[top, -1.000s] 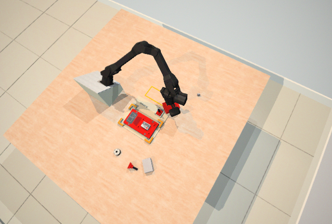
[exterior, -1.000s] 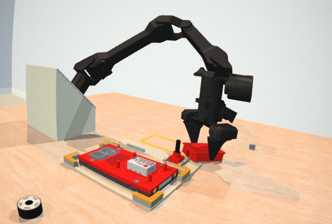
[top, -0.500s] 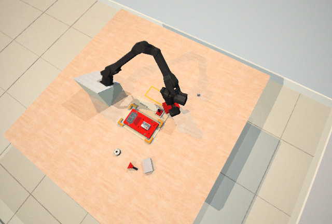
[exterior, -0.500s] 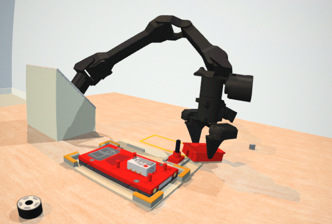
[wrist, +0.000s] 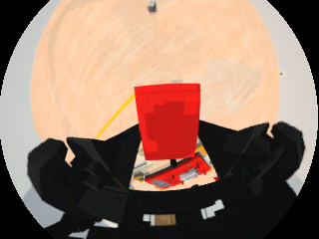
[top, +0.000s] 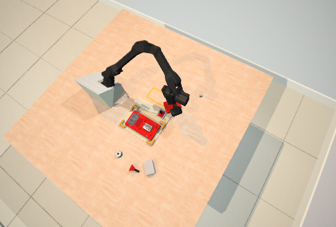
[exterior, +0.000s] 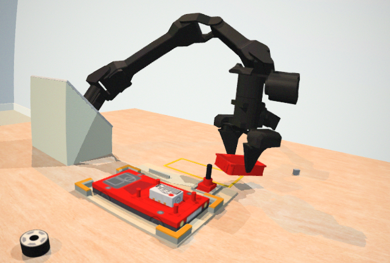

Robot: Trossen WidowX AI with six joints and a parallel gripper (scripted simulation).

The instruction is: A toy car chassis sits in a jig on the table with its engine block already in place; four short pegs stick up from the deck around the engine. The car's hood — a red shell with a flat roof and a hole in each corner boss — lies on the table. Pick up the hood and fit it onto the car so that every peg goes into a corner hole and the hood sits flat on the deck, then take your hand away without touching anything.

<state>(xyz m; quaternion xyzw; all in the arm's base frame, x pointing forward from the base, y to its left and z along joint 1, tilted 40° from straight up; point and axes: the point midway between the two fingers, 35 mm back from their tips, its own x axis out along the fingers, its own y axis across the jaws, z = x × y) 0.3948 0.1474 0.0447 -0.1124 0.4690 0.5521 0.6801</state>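
The red hood [top: 166,106] [exterior: 233,168] [wrist: 169,100] is clamped between my fingers and hangs a little above the table, slightly tilted. My gripper [top: 172,107] [exterior: 239,162] [wrist: 168,123] is shut on it, one finger at each side. The hood's corner holes cannot be made out. The red chassis [top: 139,122] [exterior: 125,193] [wrist: 166,176] sits in the jig [top: 133,107] [exterior: 83,185], whose corners are orange. The white engine block [top: 147,126] [exterior: 166,194] stands on its deck with the short red pegs around it. The hood is beside the jig, not over the chassis.
A red base with an upright black post [top: 161,114] [exterior: 208,171] stands between chassis and hood. A yellow outline [top: 150,92] [exterior: 181,158] is behind. A wheel [top: 118,154] [exterior: 34,242], red-and-black part [top: 132,168], grey block [top: 149,167] and small grey cube [top: 200,95] [exterior: 295,171] [wrist: 152,6] lie farther off.
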